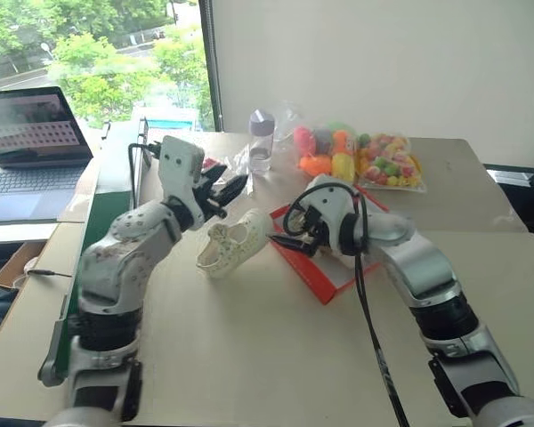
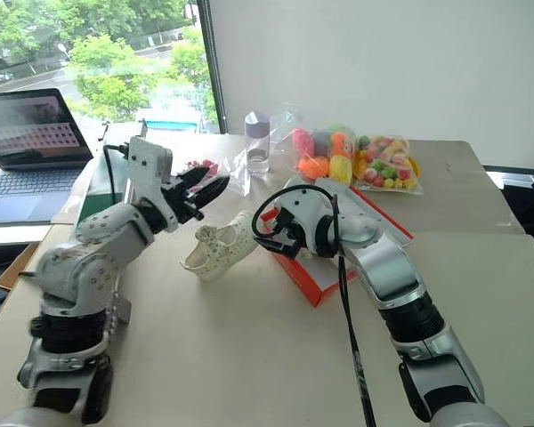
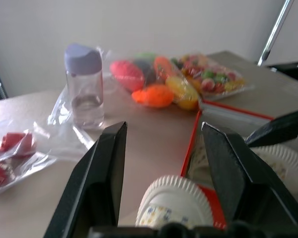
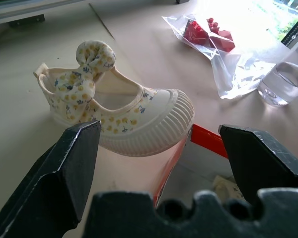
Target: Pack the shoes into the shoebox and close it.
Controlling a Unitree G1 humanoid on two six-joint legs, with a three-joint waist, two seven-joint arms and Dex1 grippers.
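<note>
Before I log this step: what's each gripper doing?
Left gripper: open, empty, above the shoe.
Right gripper: open, empty, at the shoebox edge.

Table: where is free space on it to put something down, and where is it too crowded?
The table is bare in front, between the two arms, near of the shoe and shoebox. The far right corner, beyond the toy bags, also looks bare. Crowded: the far middle, with bottle, plastic bags and shoebox close together.
</note>
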